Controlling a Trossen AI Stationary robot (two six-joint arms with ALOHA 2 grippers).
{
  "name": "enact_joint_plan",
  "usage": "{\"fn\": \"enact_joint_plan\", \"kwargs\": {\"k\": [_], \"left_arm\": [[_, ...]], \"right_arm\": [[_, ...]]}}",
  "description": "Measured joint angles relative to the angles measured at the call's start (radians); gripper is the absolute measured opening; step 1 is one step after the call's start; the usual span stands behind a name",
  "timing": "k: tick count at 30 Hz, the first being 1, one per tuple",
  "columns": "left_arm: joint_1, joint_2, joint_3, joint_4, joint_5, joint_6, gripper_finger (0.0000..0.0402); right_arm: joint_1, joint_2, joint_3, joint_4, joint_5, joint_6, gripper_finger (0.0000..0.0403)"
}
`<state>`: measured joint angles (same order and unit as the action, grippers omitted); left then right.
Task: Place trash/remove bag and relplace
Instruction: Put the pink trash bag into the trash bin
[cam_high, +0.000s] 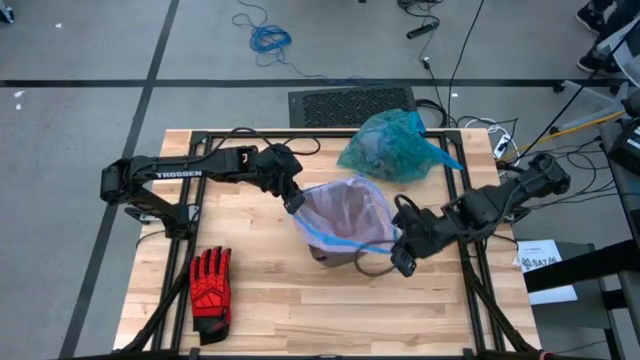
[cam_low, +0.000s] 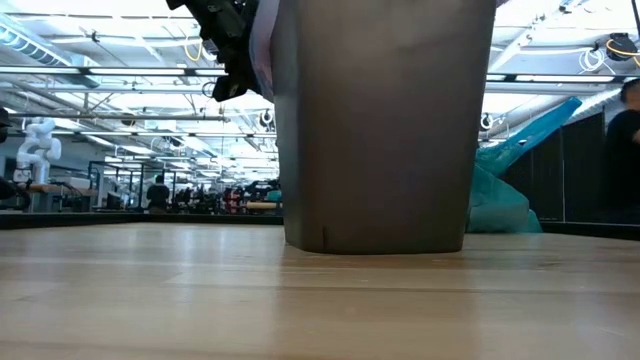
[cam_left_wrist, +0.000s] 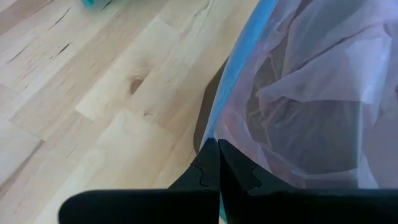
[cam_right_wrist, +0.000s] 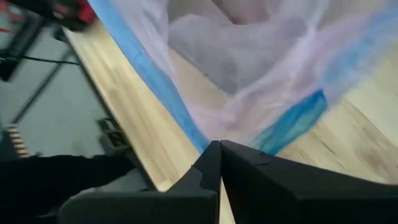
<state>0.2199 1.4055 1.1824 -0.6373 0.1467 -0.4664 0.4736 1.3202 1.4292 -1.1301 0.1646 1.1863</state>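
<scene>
Overhead, the lilac bag (cam_high: 345, 215) with its blue rim (cam_high: 322, 236) drapes over the grey bin (cam_low: 385, 125) at the table's centre. The left gripper (cam_high: 293, 203) is closed on the rim at the bin's left edge; its wrist view shows the two fingers (cam_left_wrist: 208, 168) meeting on the blue hem. The right gripper (cam_high: 403, 262) is closed likewise on the rim at the bin's near right. The step in hand appears to be fitting the replacement liner; it would go best if both arms draw the hem outward and down together, keeping it taut so the film neither tears nor slips from a pinch. The teal-green bag (cam_high: 390, 145), apparently holding the trash, lies on the table's far side, just beyond the bin. Its long axis runs left to right, with the gathered neck (cam_high: 440, 158) trailing toward the right. A red glove (cam_high: 211, 290) lies at the near left.
</scene>
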Motion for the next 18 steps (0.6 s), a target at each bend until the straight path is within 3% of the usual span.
{"fn": "enact_joint_plan", "kwargs": {"k": [11, 18], "left_arm": [[-0.017, -0.001, 0.0, 0.036, 0.001, -0.027, 0.0], [-0.035, -0.002, 0.0, 0.048, -0.022, -0.051, 0.0]], "right_arm": [[0.016, 0.004, -0.098, -0.025, 0.105, 0.125, 0.0], [0.016, 0.004, -0.244, 0.165, 0.131, 0.138, 0.0]]}}
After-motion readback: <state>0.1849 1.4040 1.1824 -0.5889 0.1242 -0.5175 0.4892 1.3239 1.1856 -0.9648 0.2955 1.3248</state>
